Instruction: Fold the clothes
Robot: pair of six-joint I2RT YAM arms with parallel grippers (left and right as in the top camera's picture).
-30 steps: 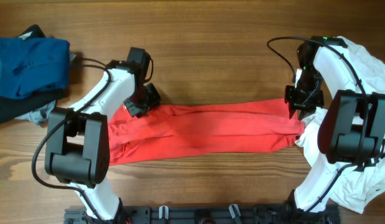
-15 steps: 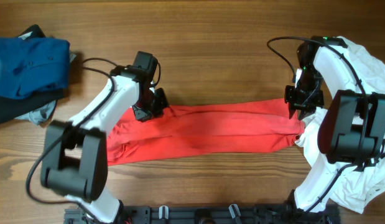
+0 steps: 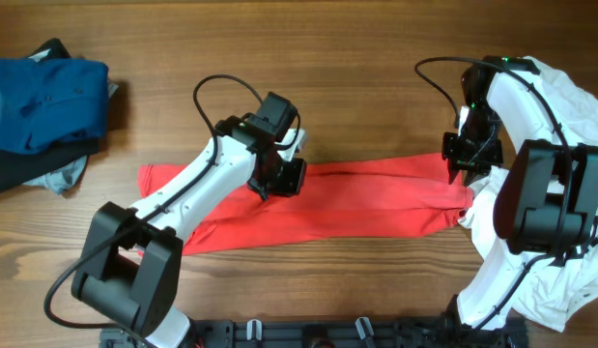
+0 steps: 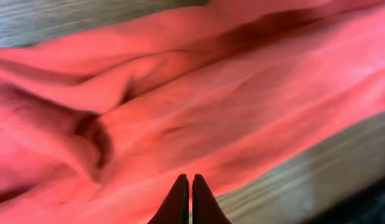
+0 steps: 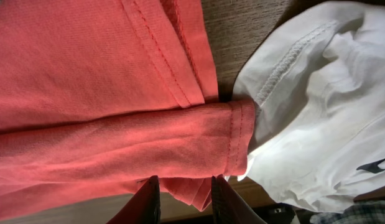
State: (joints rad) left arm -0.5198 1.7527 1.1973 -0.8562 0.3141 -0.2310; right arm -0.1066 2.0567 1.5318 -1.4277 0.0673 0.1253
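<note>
Overhead, the red trousers (image 3: 376, 198) lie stretched in a long band across the middle of the wooden tabletop (image 3: 356, 77), one end reaching toward the left and the other ending at the right beside a heap of white garment (image 3: 569, 97). The left tool (image 3: 284, 179) hovers over the upper edge of the trousers, a little left of their middle, with its arm slanting down toward the near left. The right tool (image 3: 463, 169) is at the right end of the trousers, hovering above the cloth where it meets the white heap. A blue garment (image 3: 47, 92) lies bunched in the far left corner on top of darker cloth, well apart from the trousers. Left wrist view: the left tool (image 4: 186, 193) has its two dark tips pressed together just above rumpled red cloth (image 4: 198, 106); no cloth shows between them, and a strip of tabletop (image 4: 316, 168) appears at the lower right. Right wrist view: the right tool (image 5: 185, 199) is partly open above a thick fold of the red trousers (image 5: 86, 74), its fingers (image 5: 148, 202) apart over the bunched cloth. Two stitched cuffs lie next to each other, the lower one touching the white garment (image 5: 316, 106), with bare tabletop (image 5: 242, 31) above them.
</note>
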